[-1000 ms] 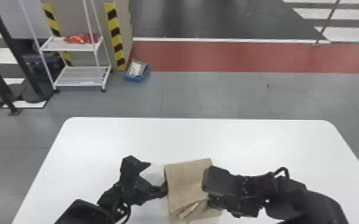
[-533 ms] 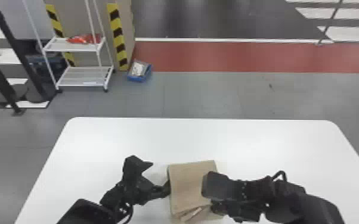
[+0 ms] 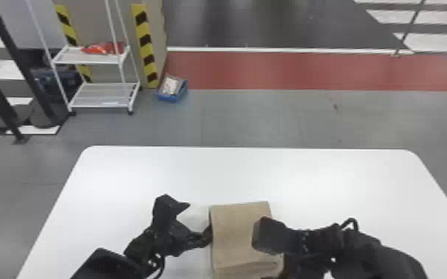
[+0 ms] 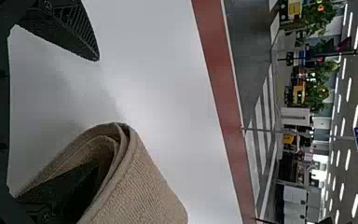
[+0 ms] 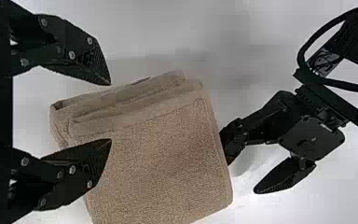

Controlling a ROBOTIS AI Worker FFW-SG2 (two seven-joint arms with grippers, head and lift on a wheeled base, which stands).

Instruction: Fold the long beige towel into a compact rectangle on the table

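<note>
The beige towel [image 3: 238, 237] lies folded into a thick, roughly rectangular stack near the table's front edge, with loose layers showing at its near side. My left gripper [image 3: 196, 222] stands open at the towel's left side. In the left wrist view, one finger of that left gripper [image 4: 91, 114] reaches inside the towel's fold [image 4: 140, 186], the other stands apart over the table. My right gripper [image 3: 267, 259] is at the towel's right part, partly hidden by its own arm. From the right wrist view, the right gripper [image 5: 110, 112] is open above the layered edge of the towel [image 5: 163, 158].
The white table [image 3: 234, 174] stretches beyond and to both sides of the towel. On the floor behind it stand a white wire shelf [image 3: 102, 94] and a small blue box [image 3: 172, 89], both away from the arms.
The head view has shifted very slightly. The right gripper has moved a little relative to the towel's near edge, where the layers lie flatter; the left gripper has kept its place at the left side.
</note>
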